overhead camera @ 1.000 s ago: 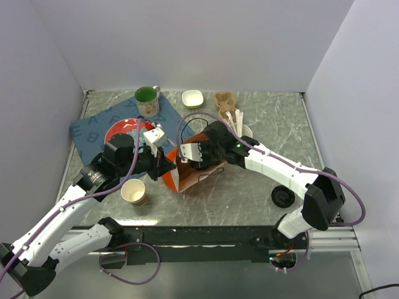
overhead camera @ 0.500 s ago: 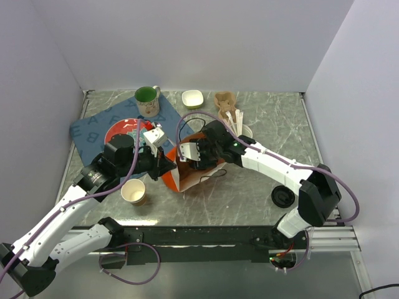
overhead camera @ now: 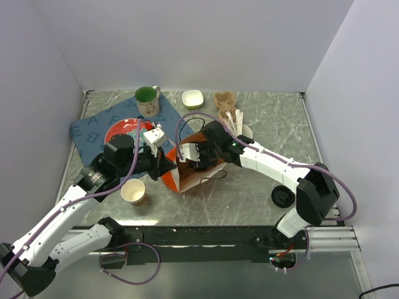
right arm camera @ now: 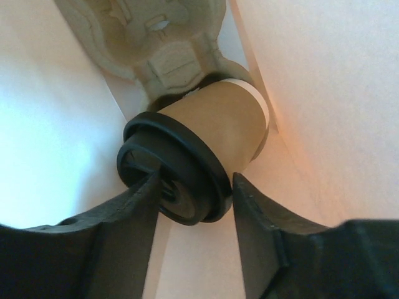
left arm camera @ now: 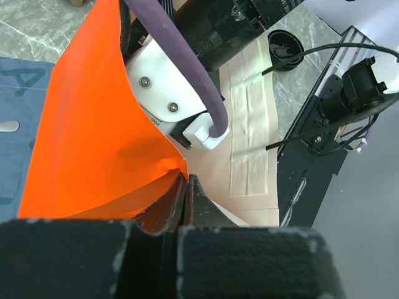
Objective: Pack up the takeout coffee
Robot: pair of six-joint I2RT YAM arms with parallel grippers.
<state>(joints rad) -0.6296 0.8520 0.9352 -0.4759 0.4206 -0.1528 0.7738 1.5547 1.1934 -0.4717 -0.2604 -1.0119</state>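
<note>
Jaws of the right gripper (right arm camera: 194,179) are spread on either side of the takeout coffee (right arm camera: 209,140), deep inside the paper bag (overhead camera: 187,180). The cup lies on its side with its black lid (right arm camera: 177,177) facing the wrist camera and its base toward a pulp cup carrier (right arm camera: 168,37) at the bag's closed end. One finger overlaps the lid's rim in the right wrist view. A sliver of the bag's pale lining shows between the lid and the other finger, so the jaws are not clamped on it.

The bag stands on the desk (overhead camera: 249,193) near the middle, with its mouth facing up and the right arm reaching into it. The left gripper (left arm camera: 187,190) has its jaws pressed together on the bag's orange edge, pinching the paper at the left side of the mouth.

A lidless paper cup (overhead camera: 133,191) stands near the left arm, just left of the bag. A loose black lid (overhead camera: 282,197) lies at the near right. A blue mat (overhead camera: 93,128) at the far left carries a red plate (overhead camera: 124,132) and a green-lined mug (overhead camera: 147,99). A small white bowl (overhead camera: 192,98) sits further right along the far edge.
</note>
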